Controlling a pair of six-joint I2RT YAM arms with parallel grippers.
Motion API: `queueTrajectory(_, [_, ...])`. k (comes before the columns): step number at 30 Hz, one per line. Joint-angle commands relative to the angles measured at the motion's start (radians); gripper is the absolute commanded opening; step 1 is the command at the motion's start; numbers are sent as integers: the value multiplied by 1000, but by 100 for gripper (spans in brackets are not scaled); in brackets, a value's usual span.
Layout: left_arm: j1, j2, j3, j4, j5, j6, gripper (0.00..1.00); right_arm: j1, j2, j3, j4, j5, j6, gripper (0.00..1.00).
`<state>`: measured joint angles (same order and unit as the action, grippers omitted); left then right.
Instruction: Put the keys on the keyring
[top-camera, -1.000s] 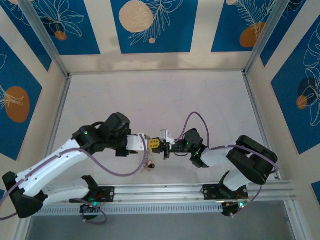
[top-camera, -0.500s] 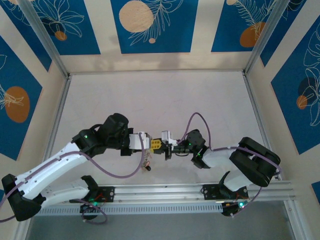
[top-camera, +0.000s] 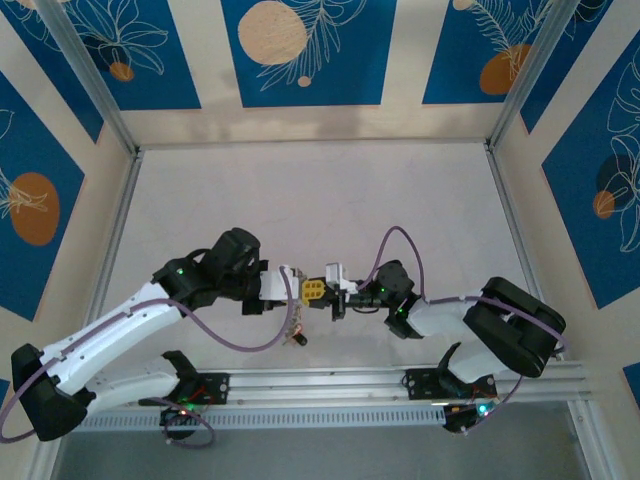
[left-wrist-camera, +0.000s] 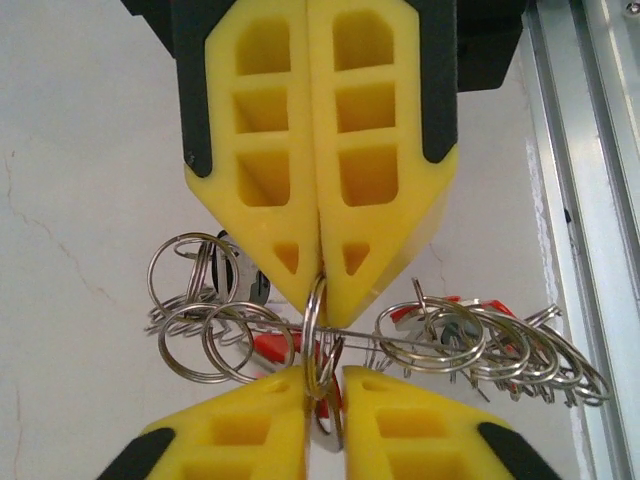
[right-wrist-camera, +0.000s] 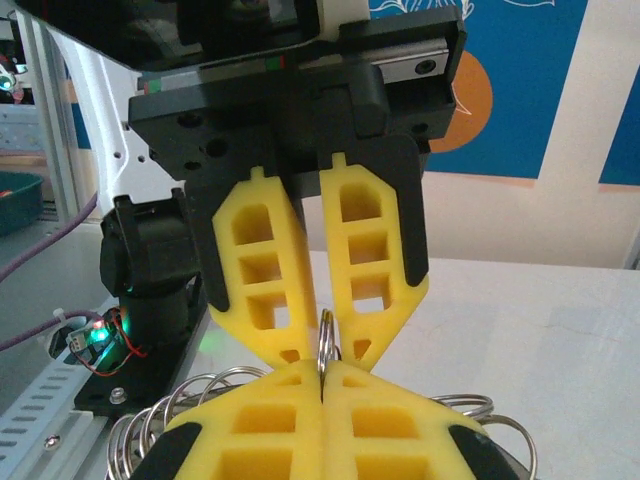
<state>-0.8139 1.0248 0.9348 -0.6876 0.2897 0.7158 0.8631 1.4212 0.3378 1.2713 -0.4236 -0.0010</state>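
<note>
Left gripper (left-wrist-camera: 322, 378) and right gripper (left-wrist-camera: 320, 270): yellow fingers, black backs. Keyring (left-wrist-camera: 313, 325) silvery, keys (left-wrist-camera: 272, 348) red-headed. Wall panel (top-camera: 350, 60) at 12 o'clock: blue, orange disc, white leaf outlines.

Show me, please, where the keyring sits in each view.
Top external: low centre, where the two sets of jaws meet; too small to make out.
Left wrist: keyring low centre, edge-on, pinched by both sets.
Right wrist: keyring low centre, same pinch.
Landmark: yellow jaws meeting tip to tip.
</note>
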Motion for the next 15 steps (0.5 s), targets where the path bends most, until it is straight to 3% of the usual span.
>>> queueTrajectory(1, [14,7,15,-6,49,17,9,6,-28,-2,47,8,-35,0])
queueTrajectory(9, [15,56,110,-98,67,61,0,6,-29,-13,-2,41,-61,1])
queueTrajectory(12, [15,71,137,-131,64,71,0,6,-40,-10,-48,53,-74,19])
queueTrajectory(15, [15,103,175,-189,42,81,0,5,-60,-11,-87,64,-101,25])
